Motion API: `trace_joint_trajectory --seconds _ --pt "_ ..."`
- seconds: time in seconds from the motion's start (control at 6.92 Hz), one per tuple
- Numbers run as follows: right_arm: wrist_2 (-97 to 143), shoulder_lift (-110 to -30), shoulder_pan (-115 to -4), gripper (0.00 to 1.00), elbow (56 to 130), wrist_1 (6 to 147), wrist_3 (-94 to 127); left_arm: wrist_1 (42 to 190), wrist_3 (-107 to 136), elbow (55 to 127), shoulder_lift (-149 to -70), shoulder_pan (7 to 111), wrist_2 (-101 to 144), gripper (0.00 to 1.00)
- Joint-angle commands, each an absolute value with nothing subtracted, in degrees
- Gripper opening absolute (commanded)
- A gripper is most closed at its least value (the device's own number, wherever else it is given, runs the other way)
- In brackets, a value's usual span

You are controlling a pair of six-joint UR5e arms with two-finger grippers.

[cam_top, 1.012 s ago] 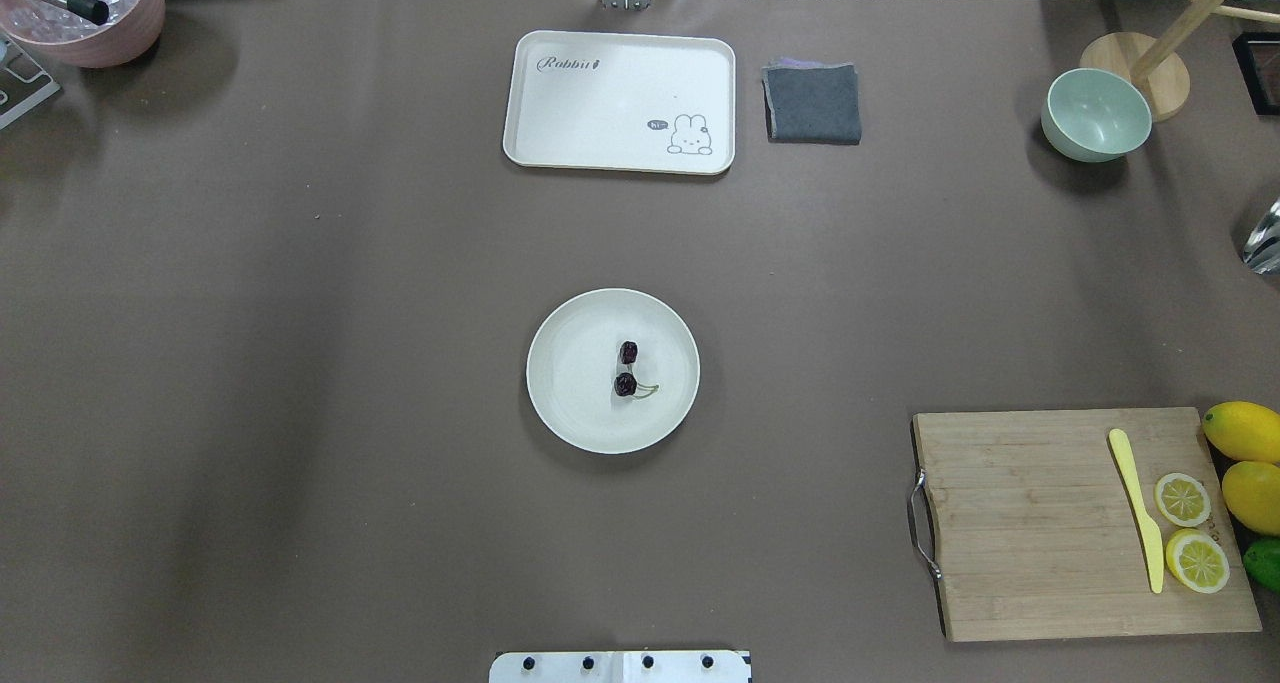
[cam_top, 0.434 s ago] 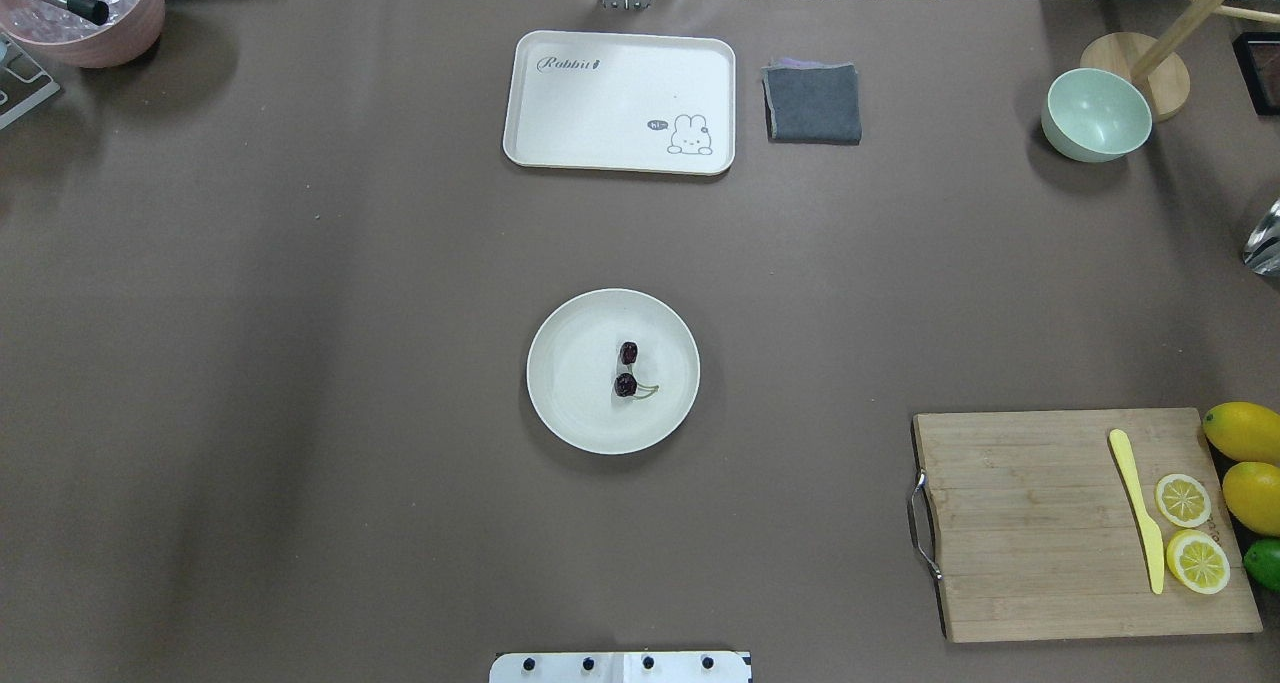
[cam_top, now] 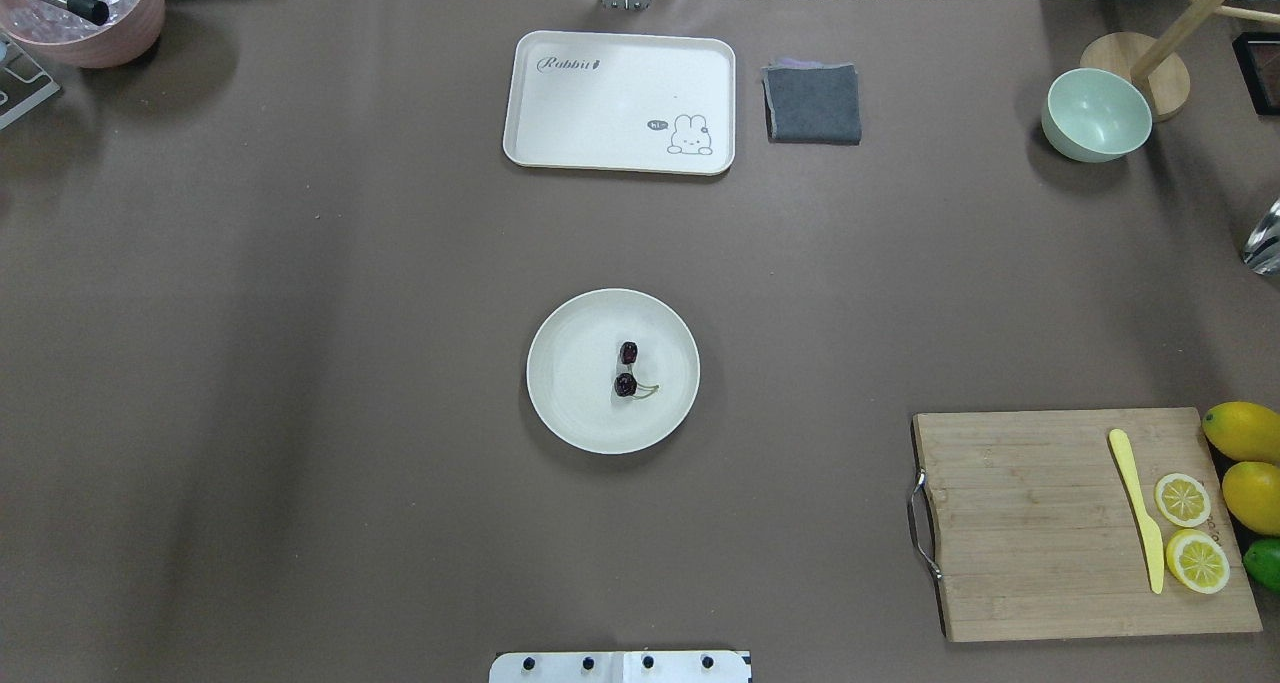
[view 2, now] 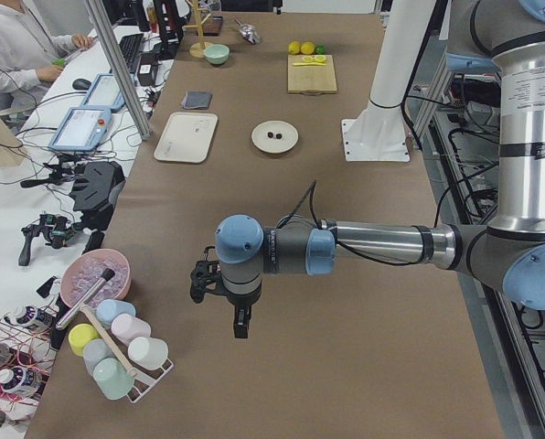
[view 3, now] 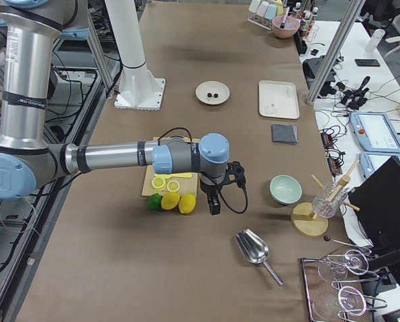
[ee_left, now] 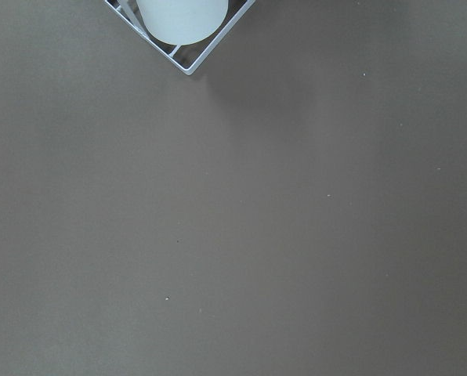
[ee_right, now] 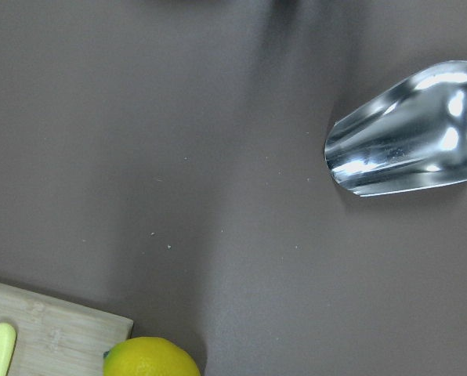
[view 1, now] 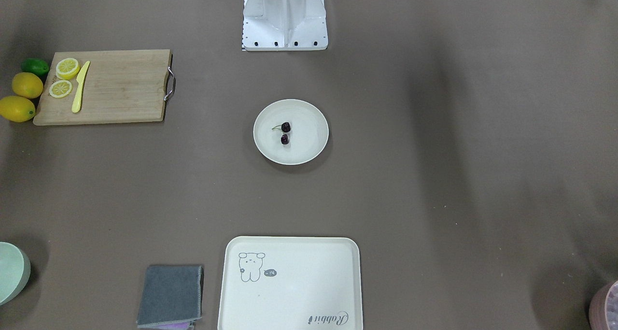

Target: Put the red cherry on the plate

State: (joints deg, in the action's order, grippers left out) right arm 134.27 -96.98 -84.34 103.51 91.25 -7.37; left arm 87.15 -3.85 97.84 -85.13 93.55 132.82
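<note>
The red cherry [cam_top: 626, 369], a pair of dark fruits on thin stems, lies near the middle of the round cream plate [cam_top: 570, 363] at the table's centre; it also shows in the front-facing view as cherry [view 1: 285, 133] on plate [view 1: 309, 132]. No gripper is near it. My left gripper [view 2: 240, 325] hangs over bare table far toward the left end, near the cup rack. My right gripper [view 3: 215, 206] hangs at the right end beside the lemons. Both show only in the side views, so I cannot tell whether they are open or shut.
A rabbit tray [cam_top: 620, 101] and a grey cloth [cam_top: 812, 103] lie at the far edge, with a mint bowl [cam_top: 1095, 115] to the right. A cutting board [cam_top: 1070, 523] holds lemon slices and a yellow knife [cam_top: 1137, 508]. A metal scoop [ee_right: 410, 129] lies near the right gripper.
</note>
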Motion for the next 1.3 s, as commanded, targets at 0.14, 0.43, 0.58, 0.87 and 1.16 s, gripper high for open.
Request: trace_joint_trajectory --seconds 0.14,0.43,0.58,0.87,1.16 --pt "134.65 -94.48 -86.47 1.00 100.72 92.02 -7.47 87.45 -4.39 96.15 -87.18 90.18 132.89 0.99" --pt "134.30 -94.92 -88.67 1.00 101.33 92.37 -7.47 88.06 -4.13 96.15 -88.68 90.18 133.50 0.99" --pt "133.95 -94.83 -89.03 1.00 101.34 92.20 -7.47 88.24 -4.39 96.15 -88.77 90.18 133.51 0.99" --pt "131.50 -94.57 -91.48 1.00 102.13 92.37 -7.47 88.76 -4.57 94.14 -93.06 90.18 133.42 0.99" --pt "131.40 -94.40 -92.20 1.00 102.57 92.46 -7.38 90.53 -4.48 94.39 -91.86 90.35 133.59 0.99"
